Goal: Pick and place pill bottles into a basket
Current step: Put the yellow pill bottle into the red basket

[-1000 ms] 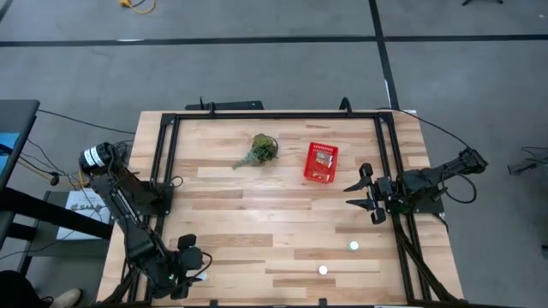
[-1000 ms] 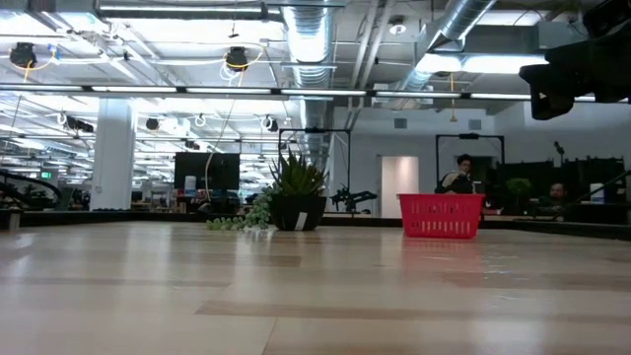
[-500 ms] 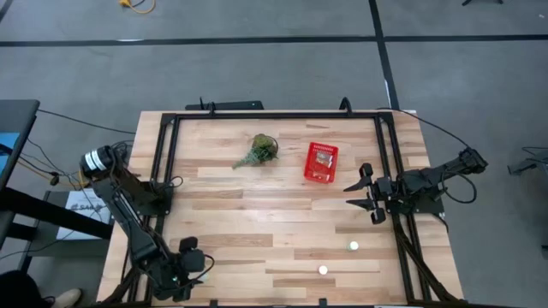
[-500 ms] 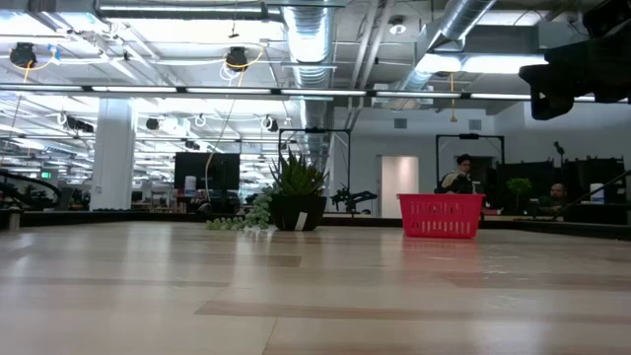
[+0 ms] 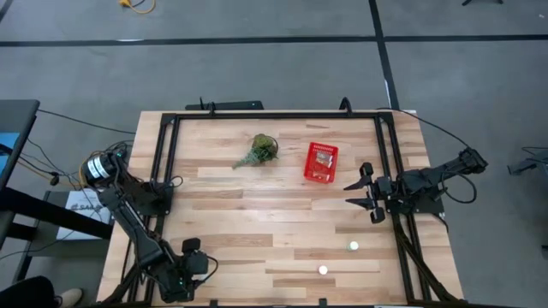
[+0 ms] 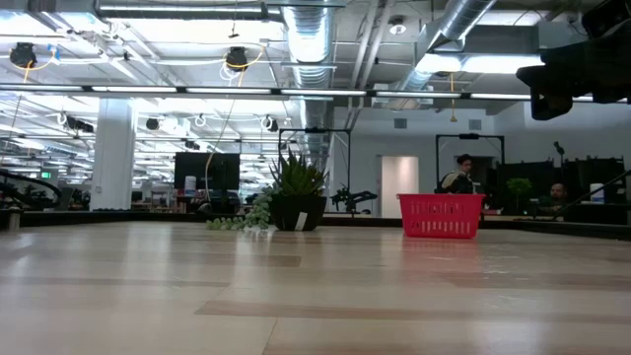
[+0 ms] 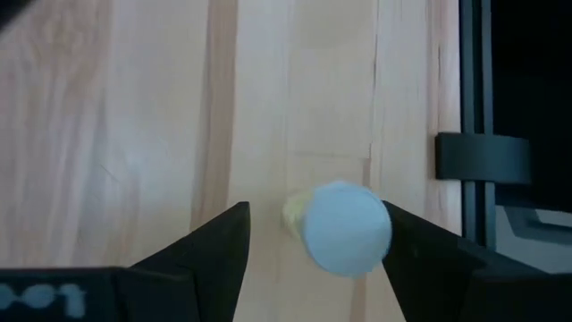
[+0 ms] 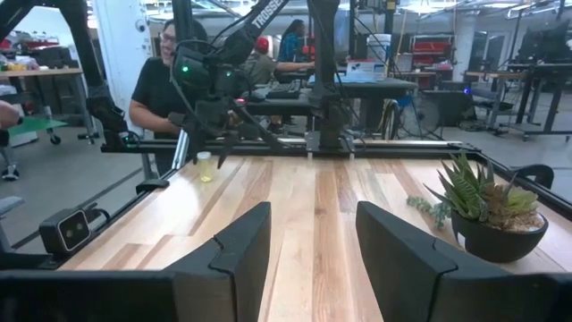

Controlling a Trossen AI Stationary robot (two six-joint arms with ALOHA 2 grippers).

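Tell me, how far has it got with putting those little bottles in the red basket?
Some bottles already seem to lie in the red basket. The left claw is open around one bottle near the table's corner and is not yet gripping it. Two loose bottles are left on the table, near the open, waiting right claw.

Pale wood-plank counter (image 5: 257,222) with a black frame round its edges. Up around twelve o'clock sits the potted plant (image 5: 259,151), and just toward one o'clock the red basket (image 5: 321,162). Down at five o'clock, two pill bottles (image 5: 354,246) stand apart, caps up. At seven o'clock, near the frame, another pill bottle (image 7: 340,225).
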